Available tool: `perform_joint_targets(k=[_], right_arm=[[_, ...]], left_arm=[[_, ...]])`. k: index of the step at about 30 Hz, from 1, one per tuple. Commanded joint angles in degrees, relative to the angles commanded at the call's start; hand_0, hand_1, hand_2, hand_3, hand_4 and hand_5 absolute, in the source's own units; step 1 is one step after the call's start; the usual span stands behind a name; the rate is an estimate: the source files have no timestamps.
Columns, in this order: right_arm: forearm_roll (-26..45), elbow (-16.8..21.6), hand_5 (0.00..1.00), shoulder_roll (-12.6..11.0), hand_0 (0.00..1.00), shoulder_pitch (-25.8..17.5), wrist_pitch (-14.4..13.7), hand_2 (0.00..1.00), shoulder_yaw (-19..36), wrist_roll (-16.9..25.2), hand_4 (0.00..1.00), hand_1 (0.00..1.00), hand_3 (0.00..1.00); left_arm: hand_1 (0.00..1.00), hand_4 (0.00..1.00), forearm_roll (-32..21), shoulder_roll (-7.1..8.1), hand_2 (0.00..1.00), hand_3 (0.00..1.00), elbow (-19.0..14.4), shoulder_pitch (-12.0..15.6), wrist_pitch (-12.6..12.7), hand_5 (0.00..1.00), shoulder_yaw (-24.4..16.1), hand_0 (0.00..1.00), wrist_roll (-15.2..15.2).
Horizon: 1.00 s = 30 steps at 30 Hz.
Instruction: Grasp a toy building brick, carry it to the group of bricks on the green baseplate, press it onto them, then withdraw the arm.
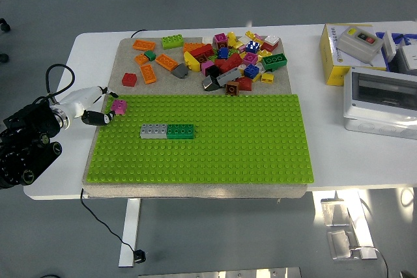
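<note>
- Reaching in from the left edge, the left hand (99,116) was seen at the green baseplate's (260,154) upper left corner, its fingers pinched on a small pink brick (119,105).
- A grey brick (153,131) and a green brick (180,131) were joined in a row on the baseplate.
- Loose bricks (228,60) were heaped behind it on the white desk (313,40).

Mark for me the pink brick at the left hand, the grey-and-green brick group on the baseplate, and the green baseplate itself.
pink brick (119,105), head view, on its top face.
brick group (167,131), head view, where grey meets green.
green baseplate (247,148), head view, on bare studs right of centre.
</note>
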Motion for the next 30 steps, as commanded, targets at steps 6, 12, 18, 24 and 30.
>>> perform_joint_targets(k=[6, 12, 18, 24, 30], right_arm=[[-0.1, 0.0, 0.998, 0.0, 0.659, 0.1, 0.0, 0.625, -0.1, 0.0, 0.441, 0.584, 0.781], [-0.2, 0.0, 0.998, 0.0, 0.660, 0.2, 0.1, 0.626, -0.1, -0.1, 0.445, 0.583, 0.782], [0.0, 0.0, 0.998, 0.0, 0.659, 0.3, 0.1, 0.625, -0.2, 0.0, 0.448, 0.585, 0.782], [0.2, 0.0, 0.998, -0.1, 0.660, 0.3, 0.1, 0.624, -0.5, 0.1, 0.449, 0.583, 0.783], [0.1, 0.0, 0.998, -0.1, 0.660, 0.4, 0.1, 0.623, -0.4, 0.0, 0.449, 0.583, 0.784]], left_arm=[[0.939, 0.466, -0.8, -0.48, 0.914, 0.818, 0.7, -0.1, 0.3, 0.152, 0.6, 0.998, -0.3], [0.937, 0.454, -2.1, -0.88, 0.914, 0.814, 0.8, -0.1, 0.3, 0.140, 1.0, 0.998, -0.6], [0.936, 0.448, -3.3, -1.16, 0.914, 0.814, 0.8, -0.1, 0.2, 0.133, 1.4, 0.998, -0.7], [0.936, 0.447, -3.7, -1.27, 0.914, 0.808, 1.2, -0.3, 0.1, 0.133, 1.9, 0.998, -0.6], [0.936, 0.445, -4.2, -1.34, 0.914, 0.785, 1.4, -0.3, 0.2, 0.134, 2.0, 0.998, -0.7]])
